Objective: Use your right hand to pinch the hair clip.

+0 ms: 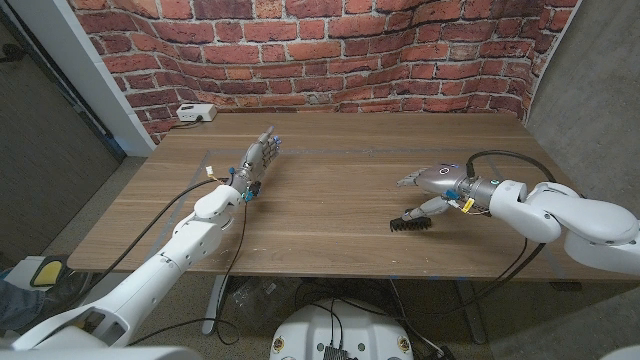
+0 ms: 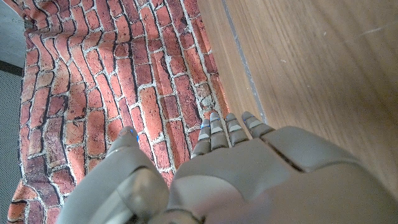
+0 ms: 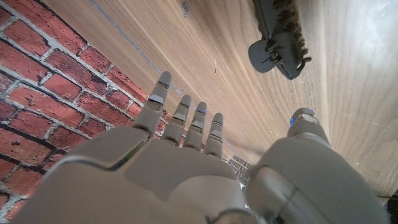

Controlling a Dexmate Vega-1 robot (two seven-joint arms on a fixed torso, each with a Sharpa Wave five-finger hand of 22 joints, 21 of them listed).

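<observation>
Right hand (image 1: 432,183) open, empty; hair clip (image 1: 408,224) at its 7 o'clock looks light, stiff, springy: pinch its lever tabs.

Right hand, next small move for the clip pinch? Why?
Probably lower the right hand and bring thumb and fingers in around the hair clip. The hand is open and holds nothing; the dark clip lies on the table just by the thumb, apparently untouched. The left hand waits apart.

On the table (image 1: 330,200), the hair clip (image 1: 410,224) lies just beside the right robot hand (image 1: 435,180) — the left robot hand (image 1: 257,160) well apart.
</observation>
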